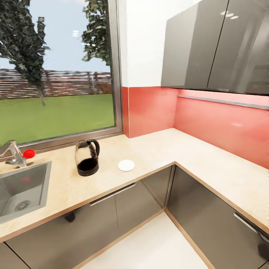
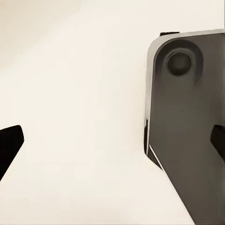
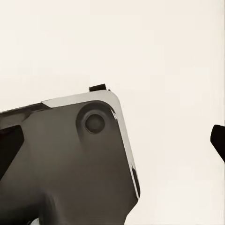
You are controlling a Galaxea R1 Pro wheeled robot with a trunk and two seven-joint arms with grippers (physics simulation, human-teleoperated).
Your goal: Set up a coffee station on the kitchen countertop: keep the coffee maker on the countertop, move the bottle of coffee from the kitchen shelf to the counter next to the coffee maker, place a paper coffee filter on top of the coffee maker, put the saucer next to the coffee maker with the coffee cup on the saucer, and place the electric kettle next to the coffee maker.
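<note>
Beige bench (image 1: 157, 149) wraps the corner under the window; I see the kettle (image 1: 87, 157) just right of the sink (image 1: 22, 190), the saucer (image 1: 126, 165) near the kettle's right. Both jaws stand wide, holding nothing. No coffee maker in sight, so I risk placing things wrongly.
</note>
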